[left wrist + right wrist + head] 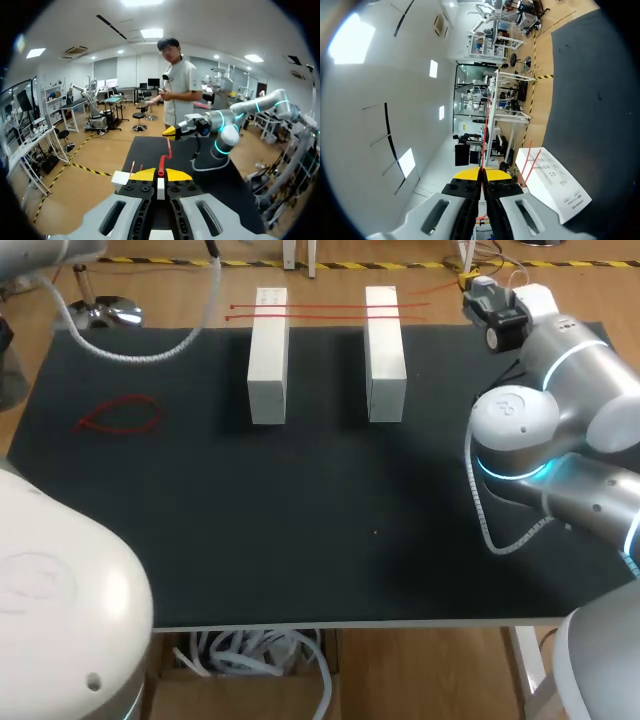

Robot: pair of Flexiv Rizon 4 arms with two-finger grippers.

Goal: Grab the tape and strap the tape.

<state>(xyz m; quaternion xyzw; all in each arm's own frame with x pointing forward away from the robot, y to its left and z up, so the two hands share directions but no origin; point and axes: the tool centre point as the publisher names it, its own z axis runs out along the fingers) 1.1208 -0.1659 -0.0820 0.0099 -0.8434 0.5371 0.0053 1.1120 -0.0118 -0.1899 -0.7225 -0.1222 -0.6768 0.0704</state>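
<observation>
Black mat (300, 520) with two white blocks (268, 360), print on one too small to read. Across both, two red tapes (320, 308), long axis left-right; looped tape (120, 415) flat near left edge. Pinched in left gripper (160, 174) and in right gripper (481, 172) alike: thin tape (162, 162), pointing straight ahead.

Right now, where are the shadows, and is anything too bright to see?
Head view: the two white blocks throw soft shadows on the dark mat. Left wrist view: ceiling lamps glare white; the red tape in my left pincer shows clearly. Right wrist view: a big lamp washes out to plain white.
</observation>
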